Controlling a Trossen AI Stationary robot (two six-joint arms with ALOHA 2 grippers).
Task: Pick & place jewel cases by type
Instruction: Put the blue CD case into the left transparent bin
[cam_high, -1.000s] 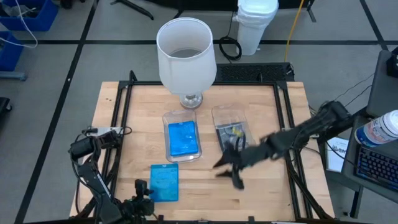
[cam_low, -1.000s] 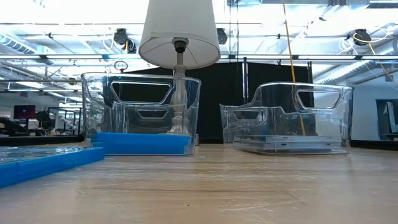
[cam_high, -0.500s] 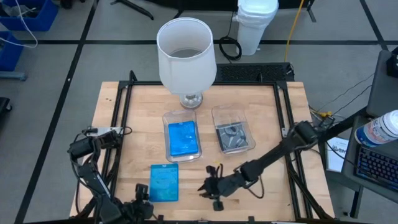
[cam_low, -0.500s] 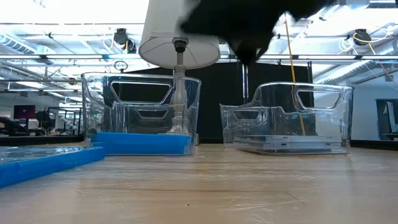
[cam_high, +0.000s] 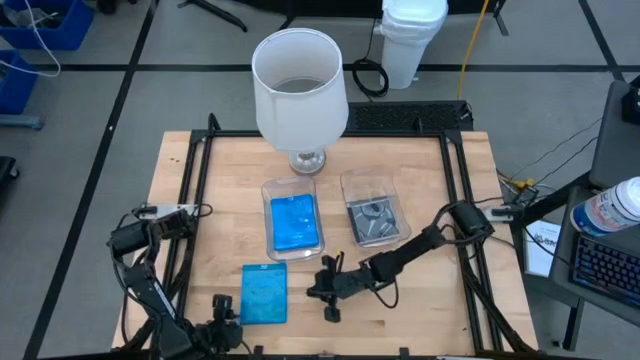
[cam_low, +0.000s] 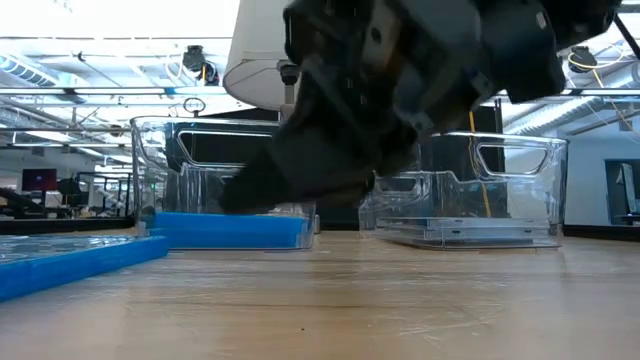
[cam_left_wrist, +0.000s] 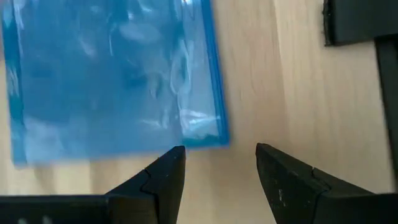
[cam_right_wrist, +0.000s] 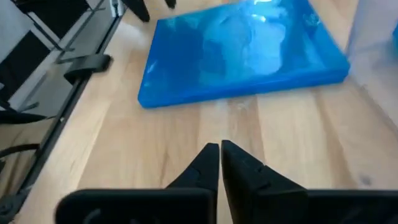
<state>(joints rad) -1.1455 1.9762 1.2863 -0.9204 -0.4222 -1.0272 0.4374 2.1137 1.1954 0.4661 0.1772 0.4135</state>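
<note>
I am bringing my right tool (cam_high: 327, 293) low over the bench (cam_high: 420, 320), just beside the loose blue jewel case (cam_high: 265, 293) that is lying flat near the front edge. Its fingers (cam_right_wrist: 214, 163) are pressed together, nearly touching, and pointing at the case's long side. My left tool (cam_left_wrist: 219, 163) is waiting at the front of the bench, on the far side of that same case from my right tool, with its fingers spread and gripping nothing.

Beyond the loose case, toward the white lamp (cam_high: 299, 95), two clear trays are sitting side by side: one (cam_high: 268, 190) is holding a blue case (cam_high: 295, 222), the other (cam_high: 347, 182) is holding dark grey cases (cam_high: 375, 220).

I am judging the loose case to be light, thin and stiff, with a glossy shell that is likely to slip between my fingers. Lying flat, it is offering only its edges, so I am thinking the best hold is across its thickness at the middle of a long side, after opening the fingers and tipping or sliding one under the rim. Squeezing hard is risking a crack.

I am reading no brand, label or writing on any case.
</note>
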